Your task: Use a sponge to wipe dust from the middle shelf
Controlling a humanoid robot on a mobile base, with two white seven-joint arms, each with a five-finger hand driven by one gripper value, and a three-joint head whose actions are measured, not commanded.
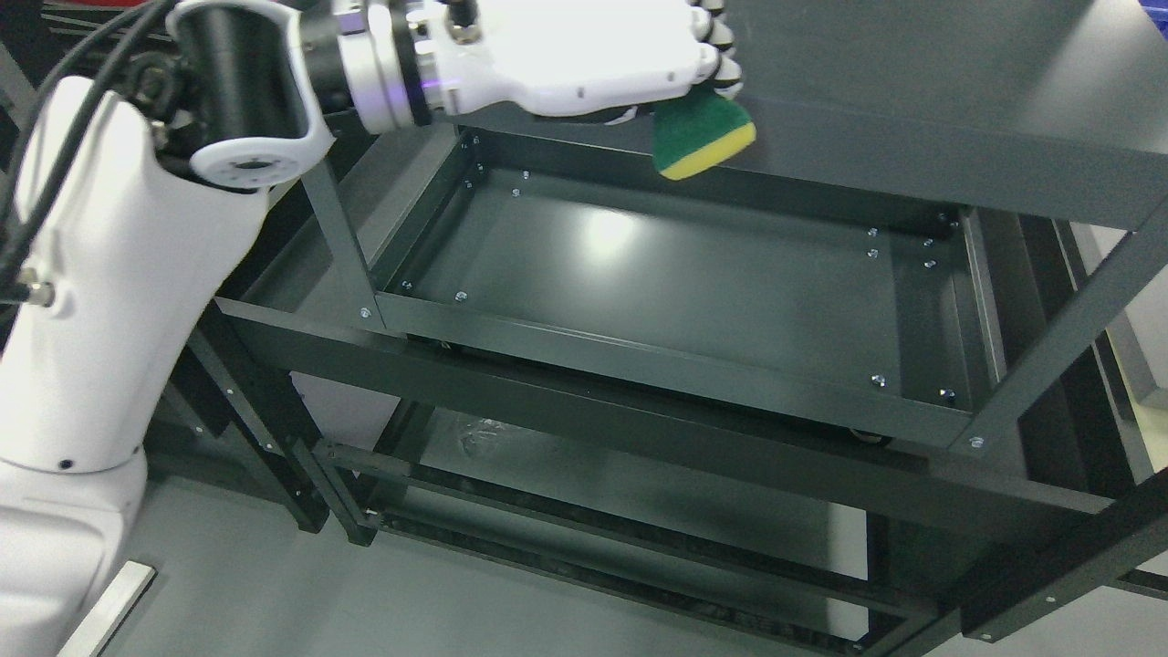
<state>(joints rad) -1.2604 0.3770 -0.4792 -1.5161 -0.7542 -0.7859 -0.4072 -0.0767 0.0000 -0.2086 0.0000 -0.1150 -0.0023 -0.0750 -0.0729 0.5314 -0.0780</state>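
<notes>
**Sponge held above middle shelf, wiping not yet begun**

A green-and-yellow sponge [701, 135] was seen gripped in the fingers of the robot's left hand [584, 55], which was extended from the upper left of the head view toward the dark metal rack [639, 365]. The sponge was held up near the front edge of the top shelf [912, 109], well above the middle shelf [675, 283], and no contact with that shelf was shown. The wiping was therefore judged still to be done, with the sponge yet to be lowered into the tray-like shelf. The shelf was shown as a smooth, faintly glossy rectangular panel with raised rims and small bolts at its corners; a glare patch was reflected on it. No dust could be made out. The sponge's green side appeared coarse, its yellow layer soft. The right hand was not in view.
</notes>
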